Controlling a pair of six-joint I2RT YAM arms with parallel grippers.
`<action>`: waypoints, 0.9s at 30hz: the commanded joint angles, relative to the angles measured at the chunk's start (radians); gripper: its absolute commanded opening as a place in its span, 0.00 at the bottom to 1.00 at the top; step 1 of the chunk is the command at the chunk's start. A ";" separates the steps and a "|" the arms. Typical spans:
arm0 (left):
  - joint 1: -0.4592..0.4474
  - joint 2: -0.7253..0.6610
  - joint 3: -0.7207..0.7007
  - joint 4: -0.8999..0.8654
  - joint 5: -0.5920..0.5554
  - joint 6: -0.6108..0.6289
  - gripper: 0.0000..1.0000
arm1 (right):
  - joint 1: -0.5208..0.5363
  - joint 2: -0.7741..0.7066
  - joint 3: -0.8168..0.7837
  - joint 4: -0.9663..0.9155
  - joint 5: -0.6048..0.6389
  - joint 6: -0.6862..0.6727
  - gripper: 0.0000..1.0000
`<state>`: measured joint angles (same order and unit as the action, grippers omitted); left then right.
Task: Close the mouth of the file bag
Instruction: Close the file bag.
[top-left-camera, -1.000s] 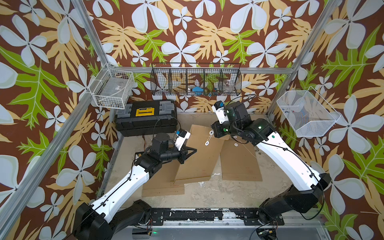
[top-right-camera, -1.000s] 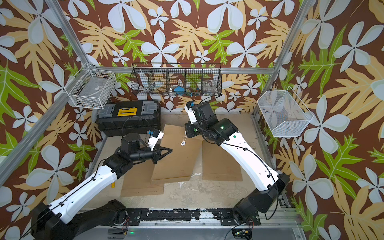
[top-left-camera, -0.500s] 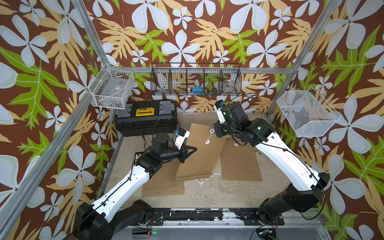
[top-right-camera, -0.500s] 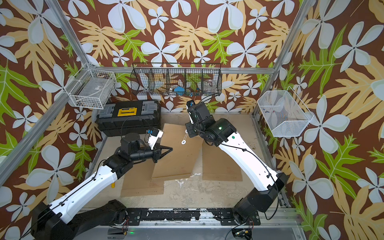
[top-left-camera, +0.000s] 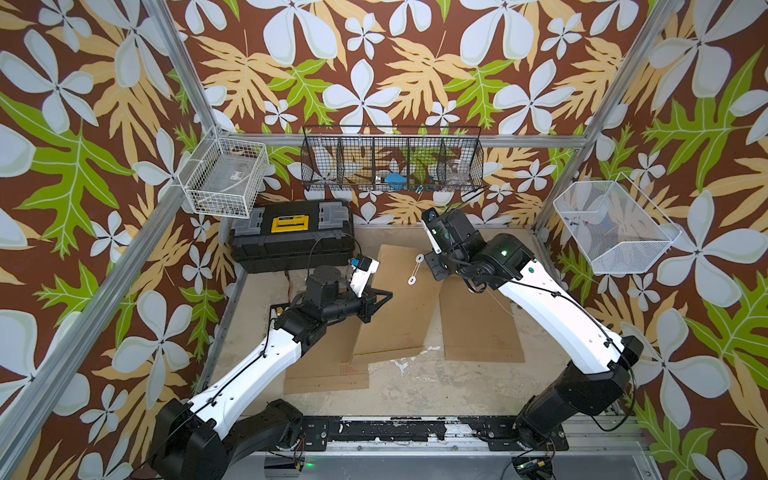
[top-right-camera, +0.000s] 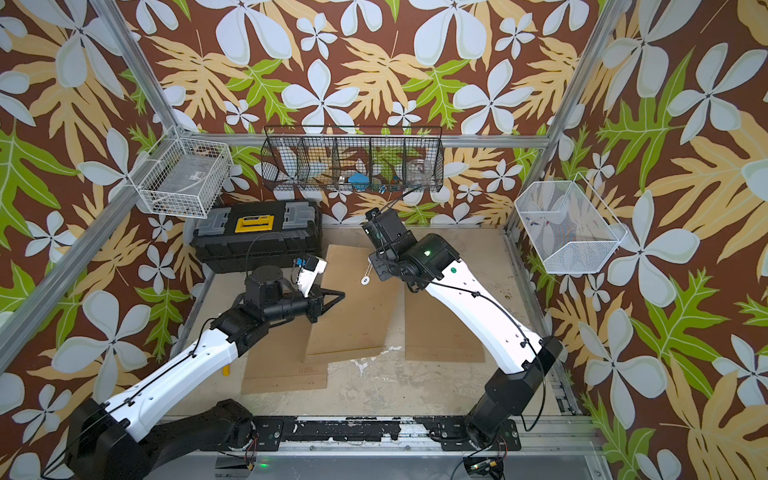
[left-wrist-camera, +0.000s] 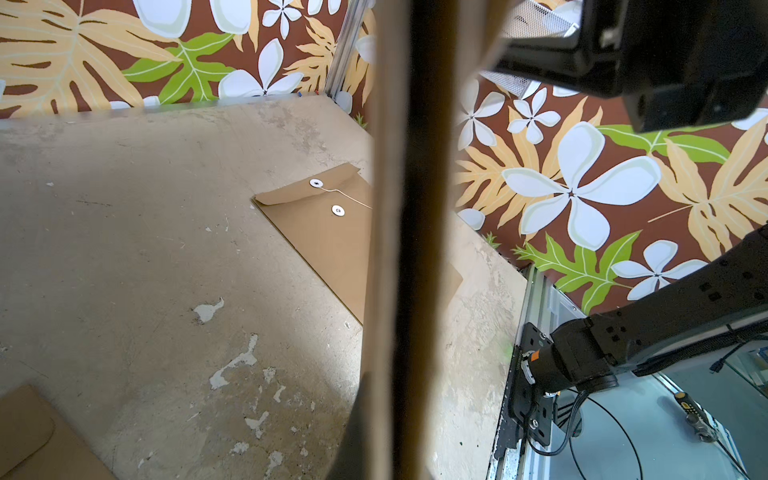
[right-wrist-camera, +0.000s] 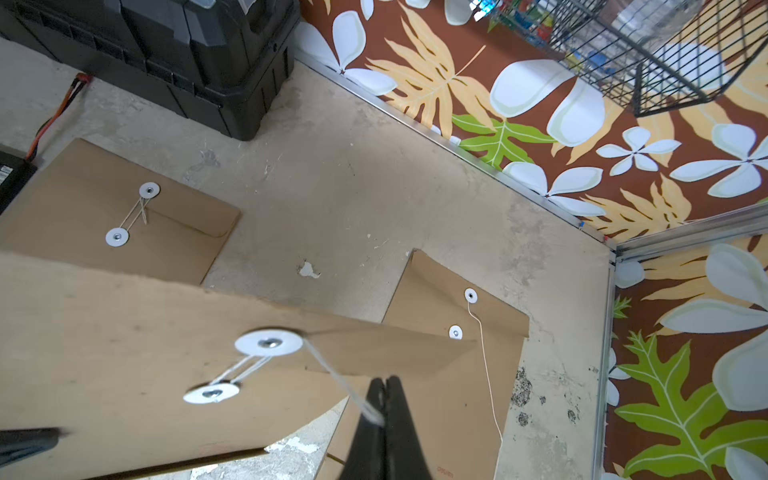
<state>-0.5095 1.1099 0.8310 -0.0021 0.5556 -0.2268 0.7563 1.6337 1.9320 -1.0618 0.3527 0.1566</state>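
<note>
Two pinches we see: left gripper (top-left-camera: 385, 296) clamps one edge of the flat brown paper file bag (top-left-camera: 399, 324), right gripper (right-wrist-camera: 385, 384) nips its thin white string (right-wrist-camera: 336, 374).

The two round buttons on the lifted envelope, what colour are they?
White buttons with silvery centres; clearest in the right wrist view.

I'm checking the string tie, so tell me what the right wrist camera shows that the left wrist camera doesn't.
Only the right wrist view: the right hand shut on the string of the lifted envelope, the string wound between its two white discs, and the black toolbox. Only the left wrist view: the right arm's base and a corner of the white mesh basket. Both: the table and the flat envelope with its string loose.
</note>
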 joint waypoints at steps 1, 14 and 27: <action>0.002 -0.003 -0.008 0.002 0.009 0.020 0.00 | -0.026 -0.004 0.002 0.031 -0.142 0.015 0.00; 0.002 -0.034 -0.046 0.013 0.011 0.031 0.00 | -0.164 -0.015 -0.041 0.186 -0.696 0.112 0.00; 0.002 -0.040 -0.052 0.023 0.021 0.027 0.00 | -0.169 0.018 -0.071 0.295 -0.880 0.198 0.00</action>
<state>-0.5087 1.0729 0.7841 0.0196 0.5545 -0.2047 0.5838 1.6550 1.8759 -0.8551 -0.4461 0.3229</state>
